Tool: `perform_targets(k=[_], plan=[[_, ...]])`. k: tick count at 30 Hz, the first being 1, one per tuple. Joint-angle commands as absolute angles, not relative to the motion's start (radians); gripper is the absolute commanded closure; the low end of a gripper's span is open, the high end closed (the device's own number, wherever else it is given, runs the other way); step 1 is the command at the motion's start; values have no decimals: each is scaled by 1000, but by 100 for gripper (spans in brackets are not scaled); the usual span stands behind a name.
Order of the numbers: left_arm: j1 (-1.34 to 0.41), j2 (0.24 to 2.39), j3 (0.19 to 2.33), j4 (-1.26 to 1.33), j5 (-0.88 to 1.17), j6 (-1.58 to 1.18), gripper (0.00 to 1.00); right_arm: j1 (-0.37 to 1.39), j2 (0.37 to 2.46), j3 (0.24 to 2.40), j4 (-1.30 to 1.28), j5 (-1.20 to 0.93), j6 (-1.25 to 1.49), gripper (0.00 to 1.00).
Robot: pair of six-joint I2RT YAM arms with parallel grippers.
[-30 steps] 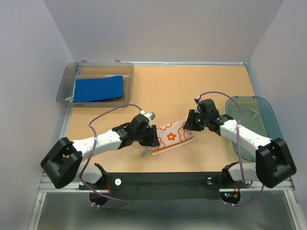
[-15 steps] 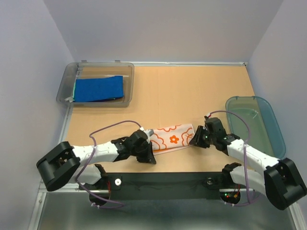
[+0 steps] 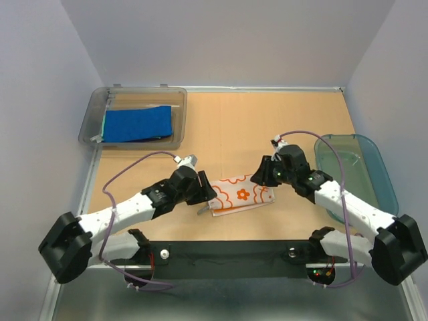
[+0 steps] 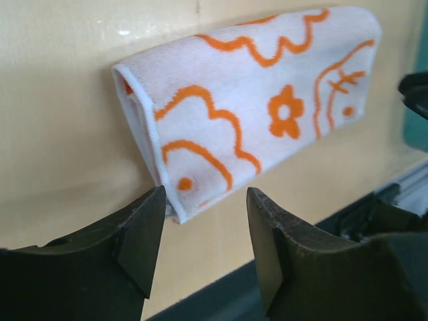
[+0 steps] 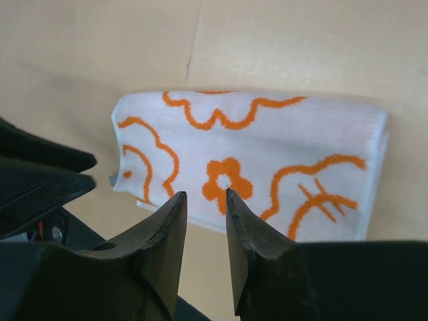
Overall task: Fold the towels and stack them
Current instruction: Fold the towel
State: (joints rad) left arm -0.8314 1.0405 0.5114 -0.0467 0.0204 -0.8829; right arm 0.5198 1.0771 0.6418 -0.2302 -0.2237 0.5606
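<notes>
A white towel with orange flower prints (image 3: 242, 194) lies folded on the wooden table between my two arms. Up close the folded towel (image 4: 267, 100) is a thick flat roll. My left gripper (image 3: 202, 192) is at its left end. That left gripper (image 4: 204, 200) is open and empty, with the towel's near corner just beyond its fingertips. My right gripper (image 3: 263, 175) hovers over the towel's right end. The right gripper (image 5: 204, 197) is open with a narrow gap, above the flower-print towel (image 5: 281, 140). A royal blue towel (image 3: 137, 124) lies folded in the grey bin (image 3: 90, 120), a green edge showing at its left.
The clear grey bin sits at the table's back left corner. A teal translucent oval basket (image 3: 368, 167) stands at the right edge, beside my right arm. The black base rail (image 3: 227, 251) runs along the near edge, close below the towel.
My left gripper, low and partly open at the towel's left end half a second ago, has opened wider and drawn back. The right gripper has risen a little over the towel's right end.
</notes>
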Motion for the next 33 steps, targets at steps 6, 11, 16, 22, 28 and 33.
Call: perform_targets(k=[6, 11, 16, 22, 28, 33], plan=[[-860, 1288, 574, -6, 92, -818, 57, 646, 1249, 724, -86, -229, 532, 64], [-903, 1279, 476, 15, 133, -854, 62, 707, 1293, 733, -49, -253, 506, 64], [-926, 1224, 426, 11, 126, -879, 60, 775, 1370, 739, -9, -317, 502, 64], [-963, 1238, 440, 5, 115, -891, 57, 839, 1463, 706, 61, -376, 523, 65], [-969, 1217, 440, 2, 89, -907, 52, 845, 1500, 618, 75, -411, 558, 75], [-966, 1160, 436, -44, 29, -928, 49, 844, 1509, 531, 75, -428, 592, 82]])
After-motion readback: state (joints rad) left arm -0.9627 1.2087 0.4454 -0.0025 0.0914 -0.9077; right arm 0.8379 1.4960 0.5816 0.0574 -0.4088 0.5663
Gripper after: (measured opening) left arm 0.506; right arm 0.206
